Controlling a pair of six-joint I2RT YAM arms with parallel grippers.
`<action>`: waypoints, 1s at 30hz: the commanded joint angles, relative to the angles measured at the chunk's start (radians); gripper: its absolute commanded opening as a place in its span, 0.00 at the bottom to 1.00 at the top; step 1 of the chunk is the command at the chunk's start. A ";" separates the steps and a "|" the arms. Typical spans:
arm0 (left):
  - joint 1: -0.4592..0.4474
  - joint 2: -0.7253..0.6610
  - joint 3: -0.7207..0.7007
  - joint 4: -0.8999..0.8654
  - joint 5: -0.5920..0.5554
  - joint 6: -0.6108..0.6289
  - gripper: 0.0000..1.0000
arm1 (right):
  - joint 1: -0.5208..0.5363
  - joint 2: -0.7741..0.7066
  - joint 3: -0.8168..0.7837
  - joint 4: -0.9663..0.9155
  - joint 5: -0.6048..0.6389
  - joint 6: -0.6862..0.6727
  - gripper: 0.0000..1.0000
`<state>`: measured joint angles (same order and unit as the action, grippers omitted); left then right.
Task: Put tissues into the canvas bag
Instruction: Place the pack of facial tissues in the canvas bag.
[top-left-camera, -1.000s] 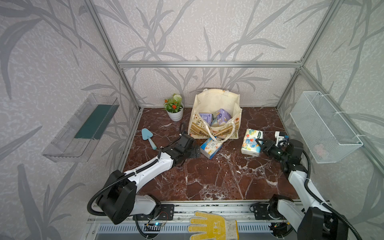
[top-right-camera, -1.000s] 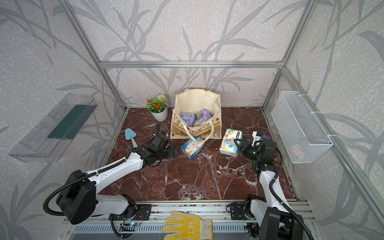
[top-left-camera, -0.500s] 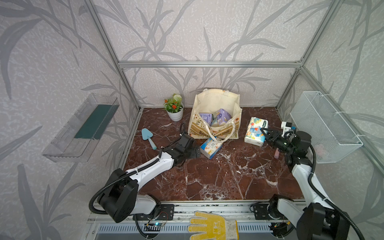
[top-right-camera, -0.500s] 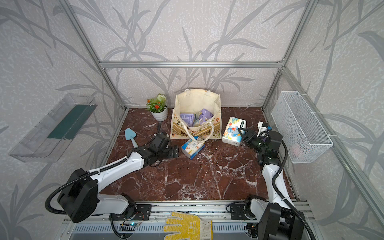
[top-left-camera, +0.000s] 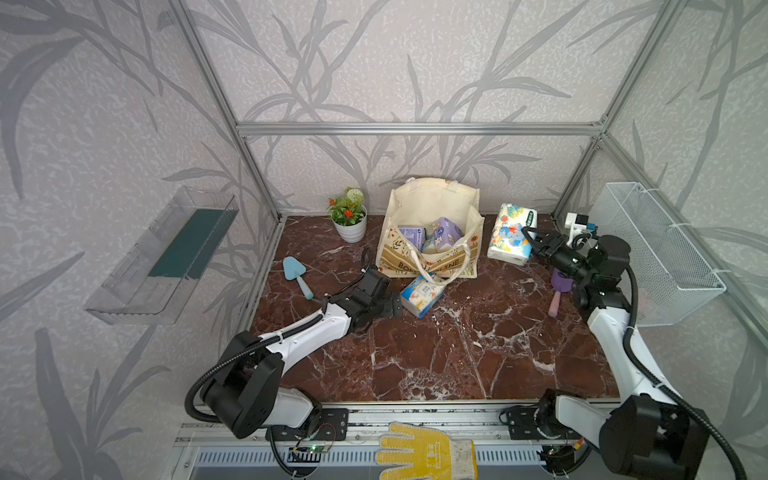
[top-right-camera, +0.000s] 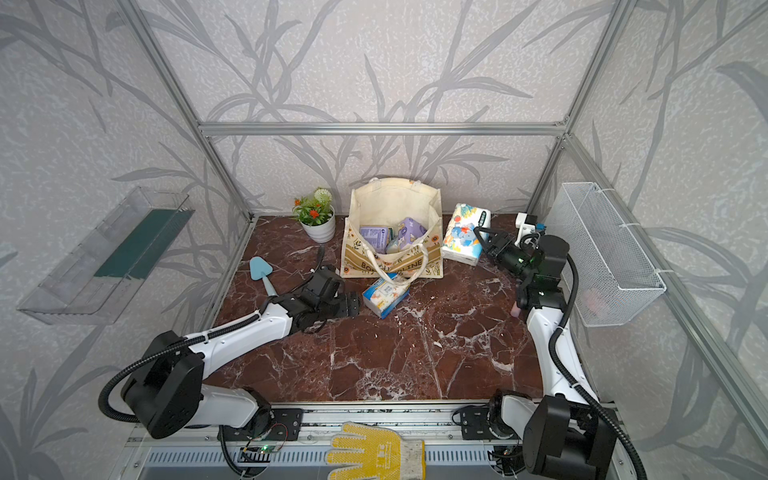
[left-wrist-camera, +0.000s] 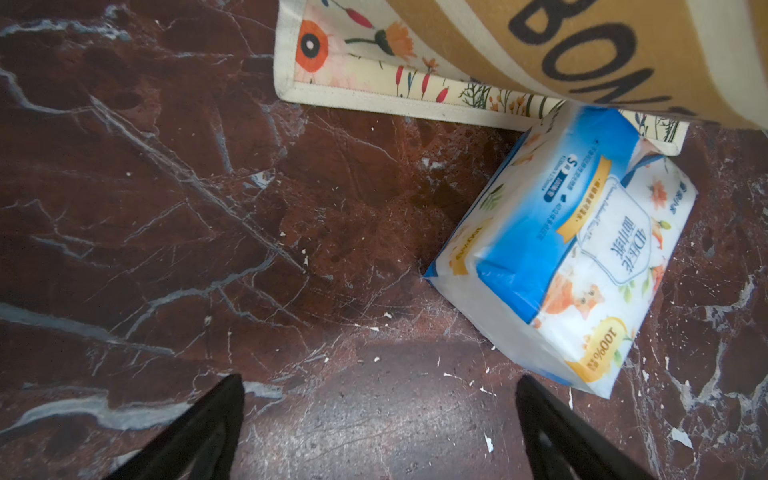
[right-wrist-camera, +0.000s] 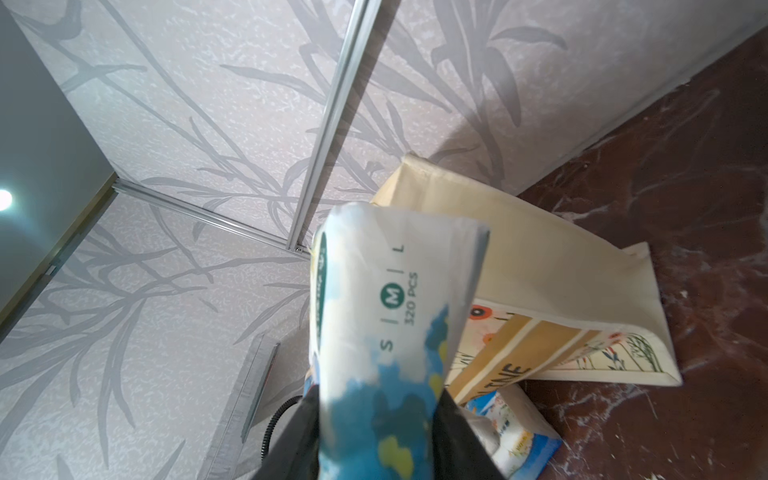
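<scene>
The cream canvas bag (top-left-camera: 432, 203) (top-right-camera: 395, 203) stands open at the back, with two purple tissue packs (top-left-camera: 446, 232) (top-right-camera: 409, 230) inside. My right gripper (top-left-camera: 528, 241) (top-right-camera: 480, 239) (right-wrist-camera: 376, 415) is shut on the elephant-print tissues (top-left-camera: 509, 237) (top-right-camera: 461, 237) (right-wrist-camera: 386, 299). It holds them off the floor just right of the bag. A blue-white pack (top-left-camera: 422, 293) (top-right-camera: 384, 295) (left-wrist-camera: 573, 257) lies on the floor against the bag's front. My left gripper (top-left-camera: 395, 305) (top-right-camera: 353, 303) (left-wrist-camera: 380, 380) is low on the floor beside that pack, open and empty.
A potted plant (top-left-camera: 349, 216) stands left of the bag and a blue toy shovel (top-left-camera: 297, 272) lies near the left wall. A purple shovel (top-left-camera: 559, 286) lies under my right arm. A wire basket (top-left-camera: 656, 249) hangs on the right wall, a clear tray (top-left-camera: 166, 253) on the left.
My right gripper has lifted the elephant pack off the floor and carried it back toward the bag's right side. The left arm has barely moved.
</scene>
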<state>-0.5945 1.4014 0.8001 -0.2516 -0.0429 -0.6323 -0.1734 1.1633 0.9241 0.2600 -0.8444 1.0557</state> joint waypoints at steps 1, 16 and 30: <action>0.004 -0.001 -0.019 0.014 0.000 -0.017 0.99 | 0.035 0.043 0.092 0.008 0.033 0.032 0.39; 0.008 -0.010 -0.028 0.030 0.005 -0.007 0.99 | 0.365 0.425 0.615 -0.254 0.230 -0.064 0.38; 0.022 -0.052 -0.057 0.031 -0.007 -0.003 0.99 | 0.580 0.820 1.080 -0.652 0.466 -0.286 0.37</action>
<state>-0.5797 1.3804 0.7559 -0.2230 -0.0326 -0.6296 0.3977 1.9636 1.9476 -0.2951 -0.4572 0.8364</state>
